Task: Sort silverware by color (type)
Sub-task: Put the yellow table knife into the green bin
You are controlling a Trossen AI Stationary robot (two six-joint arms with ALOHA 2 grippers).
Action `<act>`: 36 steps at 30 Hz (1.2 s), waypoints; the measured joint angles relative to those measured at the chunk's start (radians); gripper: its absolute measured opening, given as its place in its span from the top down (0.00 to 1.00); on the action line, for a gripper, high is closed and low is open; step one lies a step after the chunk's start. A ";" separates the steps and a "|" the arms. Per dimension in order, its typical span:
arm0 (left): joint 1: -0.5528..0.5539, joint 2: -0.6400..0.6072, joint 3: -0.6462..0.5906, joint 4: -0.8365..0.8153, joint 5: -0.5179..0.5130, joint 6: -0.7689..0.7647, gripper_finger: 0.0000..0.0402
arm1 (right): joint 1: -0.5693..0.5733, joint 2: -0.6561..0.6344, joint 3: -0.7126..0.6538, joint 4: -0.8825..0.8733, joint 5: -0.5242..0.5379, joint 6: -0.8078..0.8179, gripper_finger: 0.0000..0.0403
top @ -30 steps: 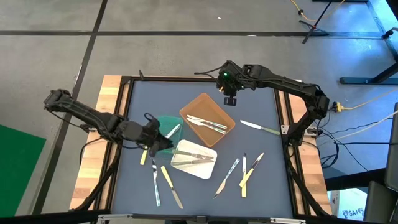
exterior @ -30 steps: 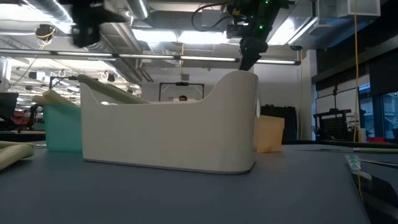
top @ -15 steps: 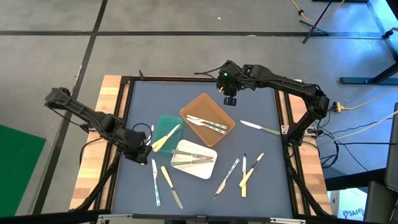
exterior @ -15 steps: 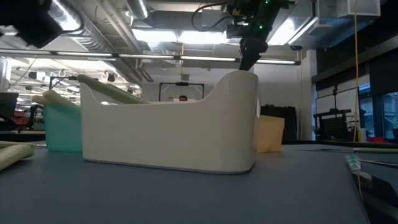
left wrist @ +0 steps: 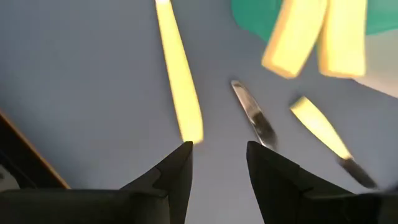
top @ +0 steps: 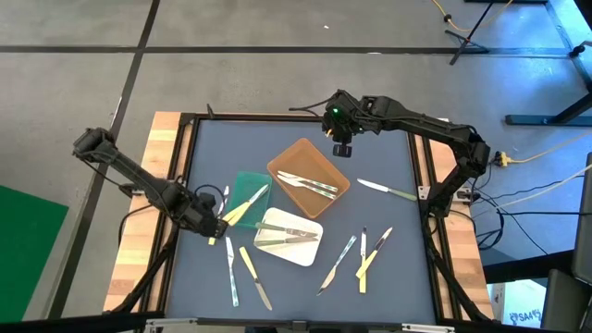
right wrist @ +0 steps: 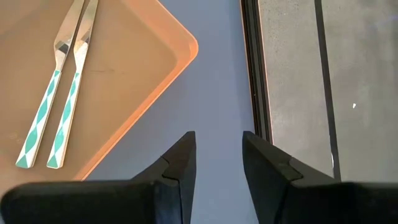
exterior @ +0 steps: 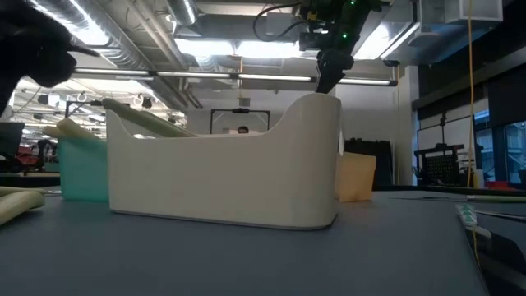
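The silverware (top: 296,217) is thin, metal-tipped pieces with pale yellow, pale green or green-and-white patterned handles, scattered over the blue-grey counter (top: 388,153); two patterned pieces lie side by side in the brown tray (top: 289,159) at centre, others rest on the white tray (top: 305,253) just below it, and two yellow handles lean over the edge of the green tray (top: 242,181) to the left; loose pieces lie along the lower part of the frame and at mid-right; a yellow-handled piece (left wrist: 179,87) lies on the counter just ahead of the left gripper (top: 218,228), whose jaws stand spread and hold nothing, low at the left of the counter beside the green tray, its arm stretched in from the upper left; the right gripper (top: 342,148) hangs above the counter at upper centre, just past the brown tray's far corner, jaws parted and empty, pointing down, its arm folded in from the right edge.
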 joint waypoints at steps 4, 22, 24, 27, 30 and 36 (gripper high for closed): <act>-0.008 0.079 0.000 0.002 -0.028 0.038 0.64 | 0.000 0.000 0.000 0.000 0.000 0.000 0.71; -0.012 0.302 0.000 0.037 -0.101 0.090 0.64 | 0.000 -0.012 0.000 -0.031 0.000 0.024 0.71; -0.012 0.324 0.000 0.051 -0.103 0.090 0.64 | 0.000 -0.033 0.000 -0.054 0.001 0.024 0.71; -0.012 0.360 0.000 0.065 -0.102 0.106 0.64 | 0.000 -0.082 0.000 -0.063 0.002 0.028 0.71; -0.012 0.393 0.000 0.068 -0.098 0.117 0.64 | 0.000 -0.145 0.000 -0.069 0.001 0.051 0.71; -0.012 0.430 0.005 0.068 -0.099 0.116 0.64 | 0.000 -0.296 -0.024 -0.080 0.001 0.109 0.71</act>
